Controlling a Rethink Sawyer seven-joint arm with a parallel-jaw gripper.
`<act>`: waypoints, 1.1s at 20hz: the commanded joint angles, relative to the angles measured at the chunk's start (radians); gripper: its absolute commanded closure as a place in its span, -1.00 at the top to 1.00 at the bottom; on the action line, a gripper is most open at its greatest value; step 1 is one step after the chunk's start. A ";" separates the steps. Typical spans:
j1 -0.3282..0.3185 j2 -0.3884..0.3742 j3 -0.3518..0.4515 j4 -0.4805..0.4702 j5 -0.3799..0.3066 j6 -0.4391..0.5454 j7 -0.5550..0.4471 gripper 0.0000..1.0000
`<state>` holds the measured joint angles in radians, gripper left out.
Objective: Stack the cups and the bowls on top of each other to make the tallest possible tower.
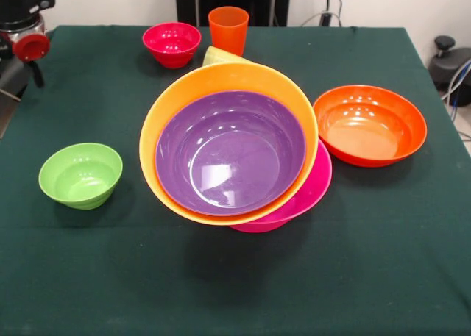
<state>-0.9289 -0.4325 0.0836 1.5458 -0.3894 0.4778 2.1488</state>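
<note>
The arm is drawn back to the table's far left corner, where only a red and black part of it (26,27) shows at the picture's upper left edge; whether its gripper is there, and how wide it stands, I cannot tell.

Well away from that arm part, toward the middle of the dark green table (235,292), the tower (235,152) leans with its open mouths tipped toward the camera. A glossy purple bowl (229,152) nests inside a yellow-orange bowl (169,108), and a pink bowl (309,192) peeks out beneath at the lower right. A pale yellow-green rim (221,55) shows just behind the tower's top edge.

Nearest the arm part stand the small red bowl (171,43) and the upright orange cup (228,29), mouth up. The small green bowl (80,175) sits below the arm part, left of the tower; the orange-red bowl (369,124) lies farthest away, beyond the tower
</note>
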 commanded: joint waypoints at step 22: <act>0.032 0.032 0.170 -0.117 -0.149 0.135 -0.215 1.00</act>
<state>-0.9288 -0.4091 0.1532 1.5023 -0.4947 0.5042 2.1488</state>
